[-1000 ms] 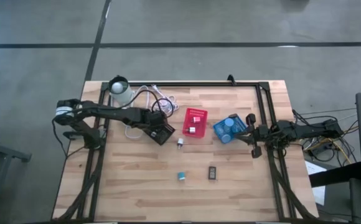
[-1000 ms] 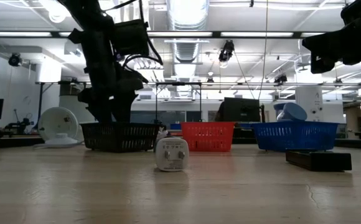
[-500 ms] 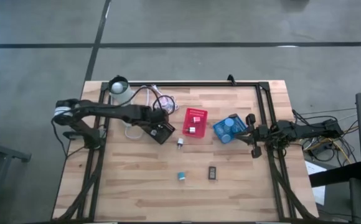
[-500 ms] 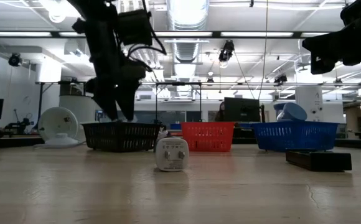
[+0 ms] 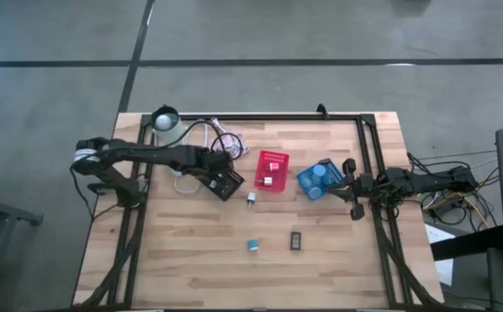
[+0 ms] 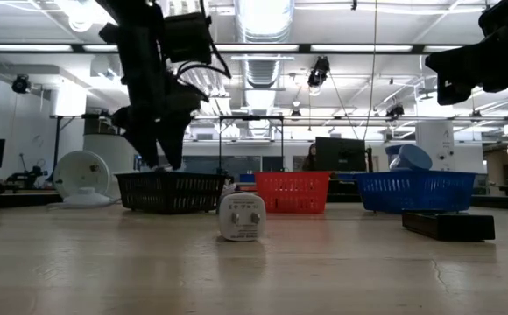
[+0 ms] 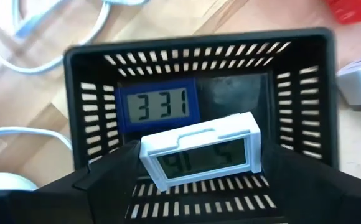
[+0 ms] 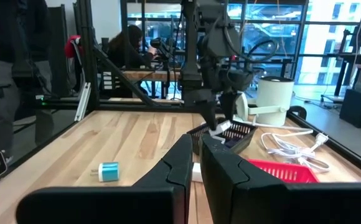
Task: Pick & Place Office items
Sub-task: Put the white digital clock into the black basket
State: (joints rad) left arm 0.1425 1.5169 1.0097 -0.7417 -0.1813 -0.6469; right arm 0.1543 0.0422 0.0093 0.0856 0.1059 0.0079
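The left hand (image 7: pixel 199 180) hangs over the black bin (image 7: pixel 305 87), its fingers (image 7: pixel 106 177) spread wide around a white clock (image 7: pixel 202 149), one on each end. A blue clock (image 7: pixel 155 107) lies in the bin below. The right hand (image 8: pixel 196 162) waits shut and empty at the table's (image 5: pixel 191 260) right edge, beside the blue bin (image 5: pixel 308 182).

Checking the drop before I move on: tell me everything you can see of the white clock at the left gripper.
The white digital clock is a small rectangular plastic case with a grey LCD showing dark digits. It sits tilted between the left gripper's wide-set fingers, above the black mesh bin, where a blue clock already lies.
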